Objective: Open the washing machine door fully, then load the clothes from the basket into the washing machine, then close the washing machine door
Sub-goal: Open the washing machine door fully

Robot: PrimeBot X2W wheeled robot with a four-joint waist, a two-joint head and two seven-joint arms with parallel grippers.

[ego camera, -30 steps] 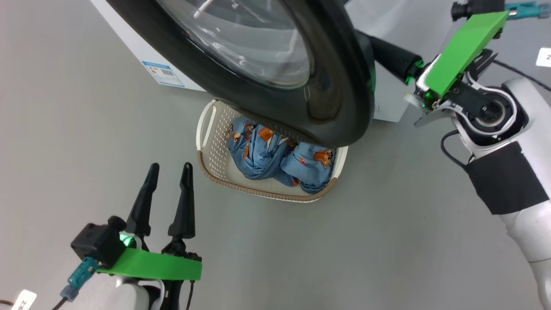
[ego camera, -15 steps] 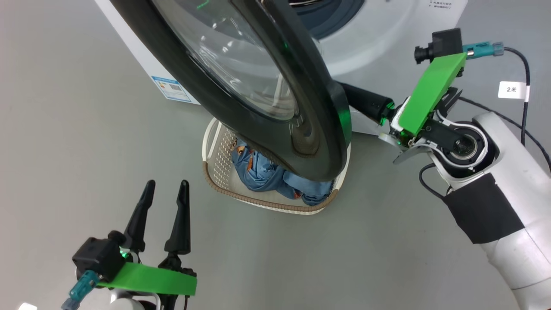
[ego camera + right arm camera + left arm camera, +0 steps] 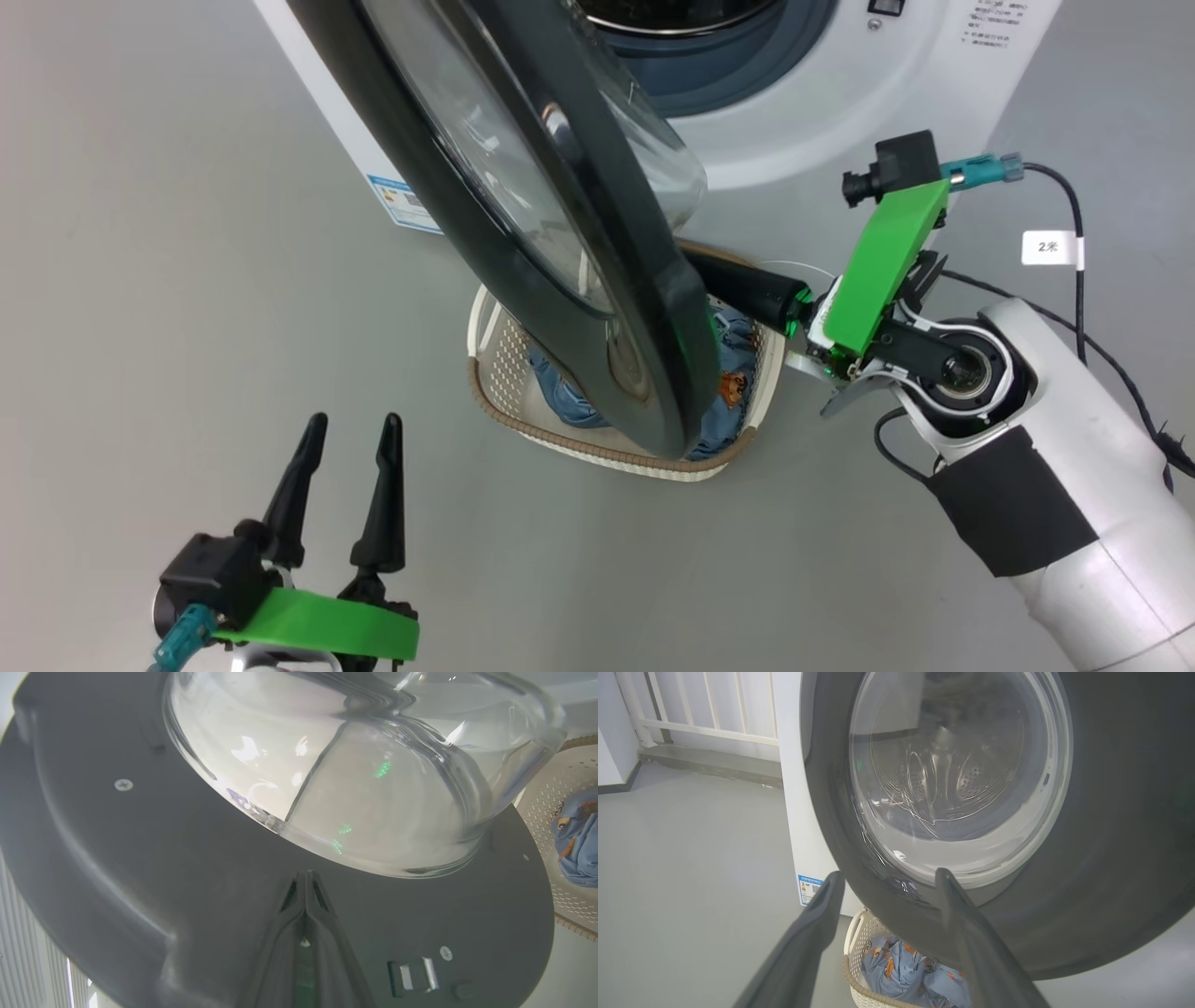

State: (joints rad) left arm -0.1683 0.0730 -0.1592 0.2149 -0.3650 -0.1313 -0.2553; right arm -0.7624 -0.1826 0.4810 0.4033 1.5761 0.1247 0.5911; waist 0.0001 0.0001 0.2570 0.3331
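The washing machine door [image 3: 523, 187] stands part open, nearly edge-on in the head view, over the basket [image 3: 495, 369]. My right gripper [image 3: 306, 877] is shut, its joined fingertips pressed on the door's dark inner face just below the bulging glass bowl [image 3: 364, 765]. In the head view the right gripper [image 3: 747, 289] reaches behind the door's rim. The clothes [image 3: 726, 378] lie in the basket, mostly hidden by the door. My left gripper [image 3: 352, 425] hangs open and empty at the lower left, apart from the door. The washing machine [image 3: 822, 112] shows its grey-blue gasket [image 3: 747, 65].
Grey floor [image 3: 140, 280] lies open to the left and in front of the basket. A blue label [image 3: 403, 201] sits low on the machine's front. White railing [image 3: 700, 704] stands behind the machine's left side. A cable with a white tag [image 3: 1050, 247] trails by my right arm.
The door has swung further open toward the left, pushed by my shut right gripper. The head camera has shifted, so more of the machine's front shows. The left gripper has stayed open.
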